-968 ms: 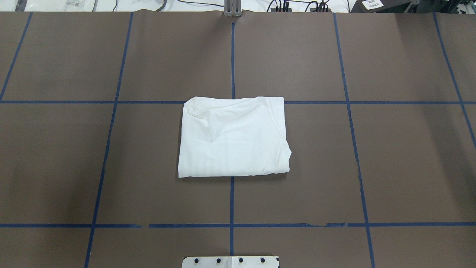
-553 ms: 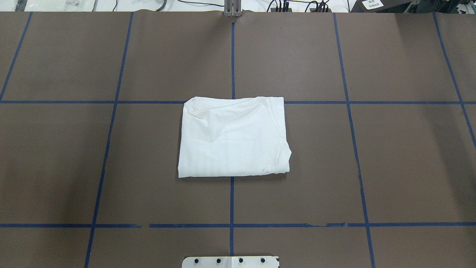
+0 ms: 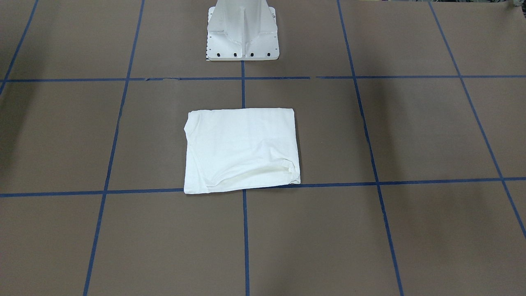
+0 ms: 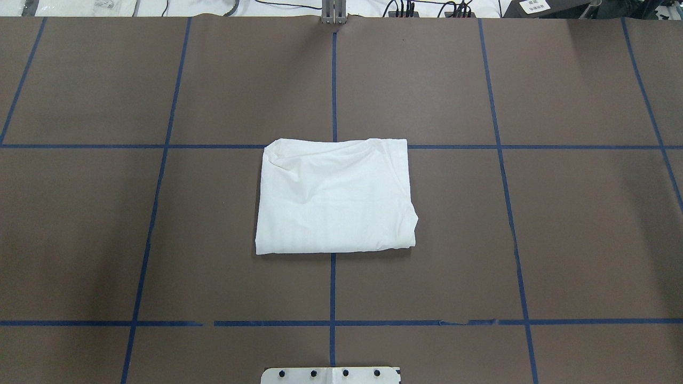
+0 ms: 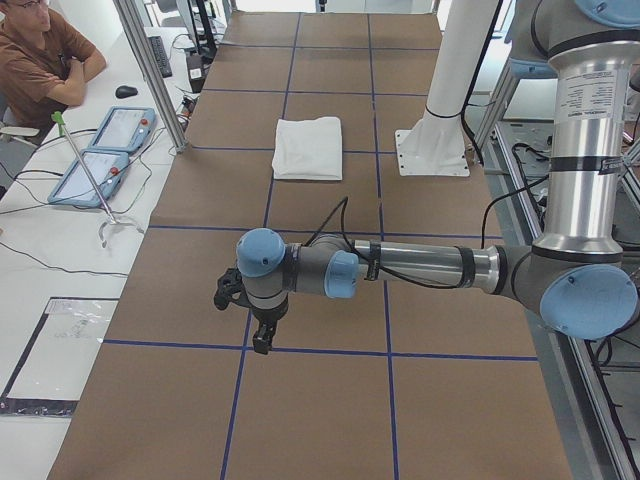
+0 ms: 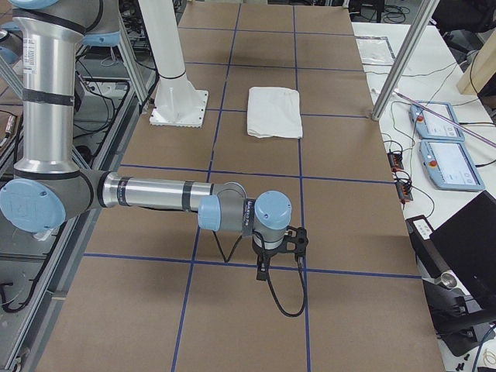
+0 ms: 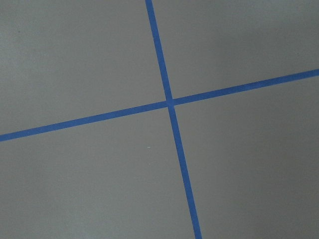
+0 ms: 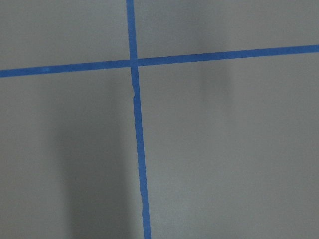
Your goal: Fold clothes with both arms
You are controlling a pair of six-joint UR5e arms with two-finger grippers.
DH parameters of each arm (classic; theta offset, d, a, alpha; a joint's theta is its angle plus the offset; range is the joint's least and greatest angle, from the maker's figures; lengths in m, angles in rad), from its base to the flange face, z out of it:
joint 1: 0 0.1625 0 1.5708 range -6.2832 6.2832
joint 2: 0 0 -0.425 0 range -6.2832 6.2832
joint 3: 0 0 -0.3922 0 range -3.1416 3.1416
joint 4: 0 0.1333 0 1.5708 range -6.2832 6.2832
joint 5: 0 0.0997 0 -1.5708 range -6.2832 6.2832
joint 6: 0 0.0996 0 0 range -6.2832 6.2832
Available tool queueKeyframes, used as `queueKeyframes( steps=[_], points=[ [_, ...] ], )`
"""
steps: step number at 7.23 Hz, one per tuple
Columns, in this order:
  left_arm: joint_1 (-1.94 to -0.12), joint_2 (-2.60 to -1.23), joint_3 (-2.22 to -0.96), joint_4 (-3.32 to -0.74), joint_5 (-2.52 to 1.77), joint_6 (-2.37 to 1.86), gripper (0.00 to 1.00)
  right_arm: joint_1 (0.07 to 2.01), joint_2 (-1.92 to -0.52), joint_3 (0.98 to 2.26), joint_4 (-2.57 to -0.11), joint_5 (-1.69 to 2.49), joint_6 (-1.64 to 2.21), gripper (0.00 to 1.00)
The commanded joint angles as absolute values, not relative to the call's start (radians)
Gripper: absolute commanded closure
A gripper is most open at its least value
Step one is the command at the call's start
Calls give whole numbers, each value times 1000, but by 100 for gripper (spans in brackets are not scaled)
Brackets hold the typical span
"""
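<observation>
On table (image 4: 106,240) ctr, white T-shirt (image 4: 335,197) folded into rect., far-left corner rumpled.

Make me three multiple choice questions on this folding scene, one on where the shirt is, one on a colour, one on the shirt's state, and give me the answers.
1. Where does the shirt lie?
A. At the middle of the table, in front of the pedestal base
B. At a table corner
C. Hanging from a gripper

2. What colour are the tape lines?
A. Red
B. Blue
C. Yellow

3. How is the shirt?
A. Spread flat, sleeves out
B. Balled up
C. Folded into a rectangle

Answers:
1 A: it straddles the centre line, straight out from the base.
2 B: a blue grid crosses the brown cover.
3 C: its edges run mostly straight and no sleeve sticks out.
</observation>
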State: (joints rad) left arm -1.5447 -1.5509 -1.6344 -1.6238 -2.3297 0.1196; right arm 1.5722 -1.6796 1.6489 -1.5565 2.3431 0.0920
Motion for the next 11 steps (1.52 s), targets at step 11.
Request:
queueKeyframes(
  steps=[11],
  points=[
    [-1543, -1554, -1634, -1626, -2329, 109, 1, 1569, -1666, 1651, -1532, 2342, 133, 0]
  ],
)
